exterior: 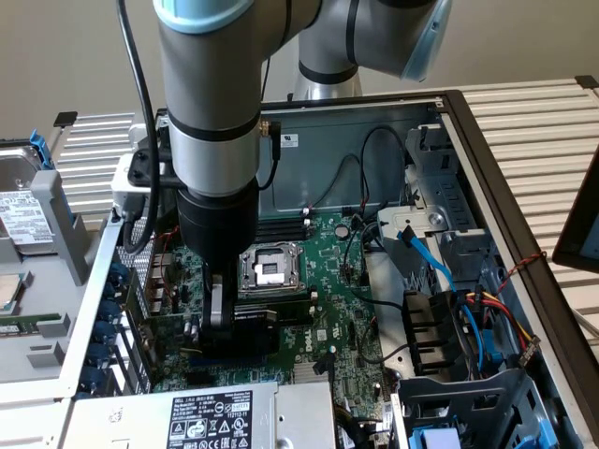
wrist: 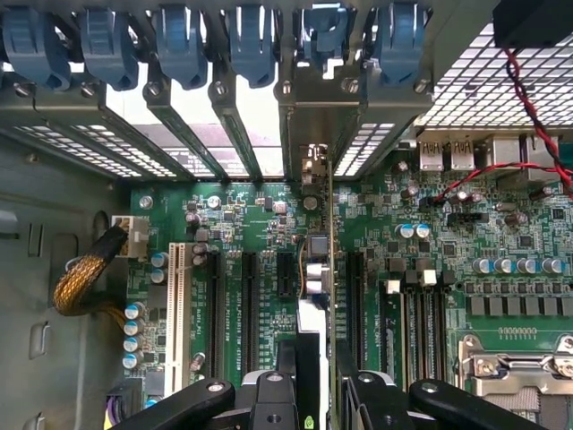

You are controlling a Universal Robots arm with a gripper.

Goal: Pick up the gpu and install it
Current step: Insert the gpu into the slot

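Black gripper (wrist: 315,394) I run clamps the gpu (wrist: 320,269) on edge between its fingers, low over the motherboard (wrist: 242,224) slots.

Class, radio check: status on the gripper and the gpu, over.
Gripper shut on gpu, card edge-on above motherboard slots, bracket at rear case opening. Nothing in the way.

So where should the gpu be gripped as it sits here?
By its upper long edge, coming straight down from above. The gpu stands on edge over the motherboard slots, thin and flat-sided, so the gripper can pinch across its two faces, as it appears to do here, leaving the connector edge free.
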